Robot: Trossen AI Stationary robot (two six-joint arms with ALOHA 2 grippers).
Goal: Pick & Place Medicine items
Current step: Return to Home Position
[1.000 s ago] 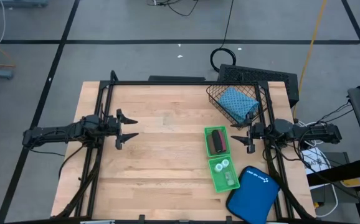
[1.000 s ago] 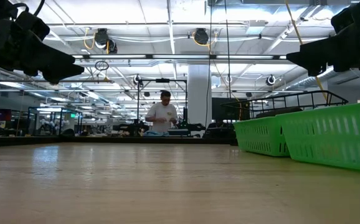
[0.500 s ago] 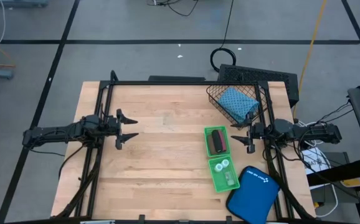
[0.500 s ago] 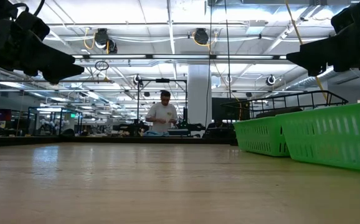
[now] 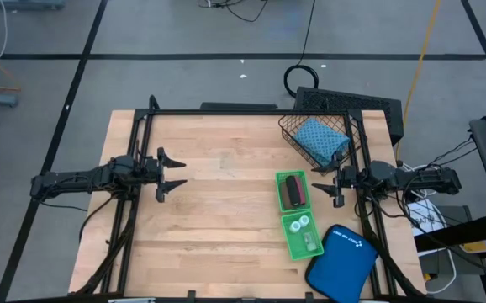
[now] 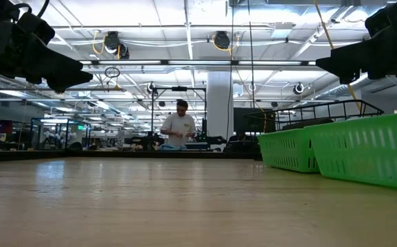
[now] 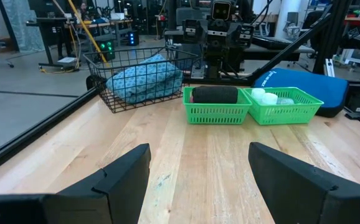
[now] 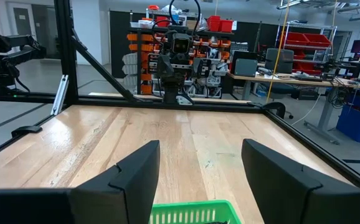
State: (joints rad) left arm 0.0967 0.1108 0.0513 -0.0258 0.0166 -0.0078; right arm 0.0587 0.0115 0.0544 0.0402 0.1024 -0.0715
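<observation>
Nothing has moved in the last 1 s: left gripper [image 5: 181, 172] and right gripper [image 5: 319, 183] hover over the wooden table [image 5: 226, 244], fingers apart.

Bright, even light falls from above on the pale wooden table [image 5: 218, 227] in the high view, and shadows beneath the two dark robot arms [image 5: 83, 179] are faint and soft. In the low view the bright white ceiling [image 6: 185, 20] glares across the upper frame, the arms stand as black silhouettes in both upper corners, and a pale sheen lies on the wood at left centre
</observation>
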